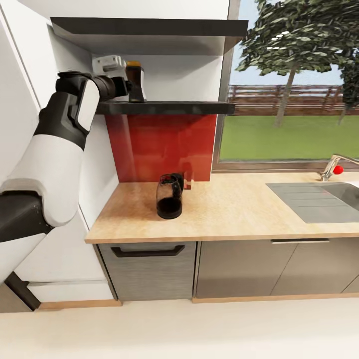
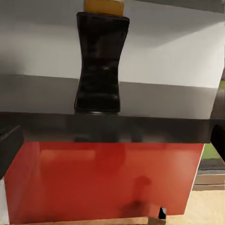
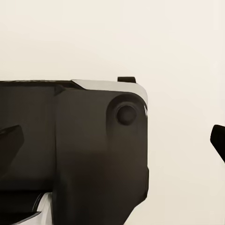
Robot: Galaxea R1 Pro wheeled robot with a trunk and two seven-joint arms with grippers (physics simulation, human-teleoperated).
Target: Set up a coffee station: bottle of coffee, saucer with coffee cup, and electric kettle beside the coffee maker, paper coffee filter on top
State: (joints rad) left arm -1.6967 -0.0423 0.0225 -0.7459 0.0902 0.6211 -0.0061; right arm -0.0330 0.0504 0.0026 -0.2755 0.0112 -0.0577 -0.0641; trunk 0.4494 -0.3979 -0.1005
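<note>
Left gripper (image 1: pixel 130 86) open before shelf-top coffee bottle (image 2: pixel 99 63), coffee maker (image 1: pixel 169 196) below.

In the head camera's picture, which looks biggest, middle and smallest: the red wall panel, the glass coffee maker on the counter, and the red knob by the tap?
Largest to smallest as they look:
1. red wall panel
2. coffee maker
3. red knob
The knob sits farther off to the side, yet the gaps are wide enough to rank.

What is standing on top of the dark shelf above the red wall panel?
A dark bottle of coffee with an orange cap stands upright on the shelf. The left gripper is beside it with its fingers open, not touching the bottle.
</note>
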